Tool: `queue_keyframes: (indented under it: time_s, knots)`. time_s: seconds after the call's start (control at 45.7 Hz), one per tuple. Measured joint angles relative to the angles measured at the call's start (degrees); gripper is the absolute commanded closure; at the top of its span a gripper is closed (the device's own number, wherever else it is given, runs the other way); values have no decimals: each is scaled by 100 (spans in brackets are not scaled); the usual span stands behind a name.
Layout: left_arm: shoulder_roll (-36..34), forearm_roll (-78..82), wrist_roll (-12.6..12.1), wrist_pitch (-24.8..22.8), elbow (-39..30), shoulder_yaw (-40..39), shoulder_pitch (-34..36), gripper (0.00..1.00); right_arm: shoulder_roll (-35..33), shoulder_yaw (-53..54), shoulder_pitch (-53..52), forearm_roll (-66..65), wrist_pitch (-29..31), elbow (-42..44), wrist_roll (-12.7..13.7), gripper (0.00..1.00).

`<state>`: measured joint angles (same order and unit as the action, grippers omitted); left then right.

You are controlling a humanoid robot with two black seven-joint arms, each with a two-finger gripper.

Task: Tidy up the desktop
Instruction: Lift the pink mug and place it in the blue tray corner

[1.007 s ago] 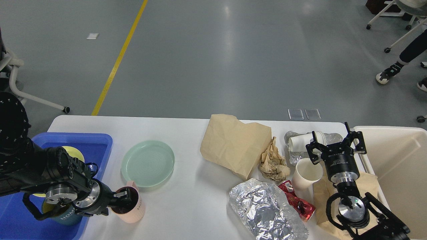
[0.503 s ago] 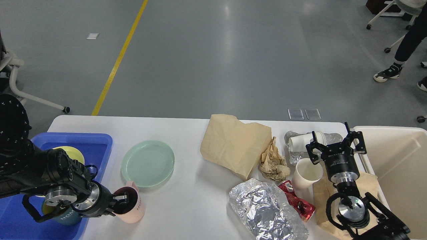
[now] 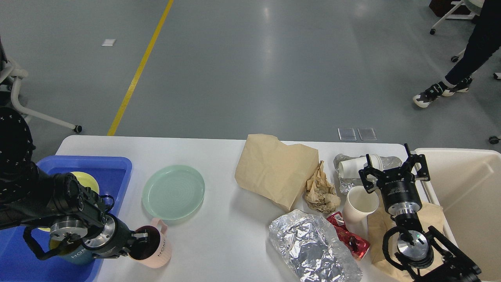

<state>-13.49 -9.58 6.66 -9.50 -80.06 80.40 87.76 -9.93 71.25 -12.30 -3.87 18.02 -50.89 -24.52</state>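
Note:
The white desktop (image 3: 219, 156) holds dishes on the left and rubbish on the right. My left gripper (image 3: 141, 237) is shut on the rim of a pink mug (image 3: 158, 250) near the front left, one finger inside it; the mug is tilted. A pale green plate (image 3: 173, 192) lies just behind the mug. My right gripper (image 3: 394, 168) is open and empty, above an upright white paper cup (image 3: 360, 203) and a lying paper cup (image 3: 352, 166) on foil.
A blue tray (image 3: 113, 166) at the left holds a yellow bowl (image 3: 88, 181) and a teal mug (image 3: 76, 254). A brown paper bag (image 3: 274, 168), crumpled paper (image 3: 321, 190), foil (image 3: 313, 246) and a red wrapper (image 3: 350, 237) lie mid-right. A beige bin (image 3: 465, 188) stands at the right.
My left gripper has pulled back slightly toward the front left with the pink mug, which has tilted and turned its handle rightward. The right arm has not moved. A person in the background walked left.

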Motion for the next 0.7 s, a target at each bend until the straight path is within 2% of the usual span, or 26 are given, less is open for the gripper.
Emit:
queue_keyframes:
  time_s: [0.153,0.263,0.438,0.7]
  knots:
    - [-36,0,-1,-702,-117,271,494,100,0,1,0,0,0,0,0,0]
    - [-55,0,-10,-992,-445,436,1053,100,0,2,0,0,0,0,0,0]
    - [-66,1,-33,-1293,-1258,794,2514,100,0,3,0,0,0,5,0,0]
    - [-14,8,-36,-2964,-1531,1282,4532,100,0,3,0,0,0,4,0,0]
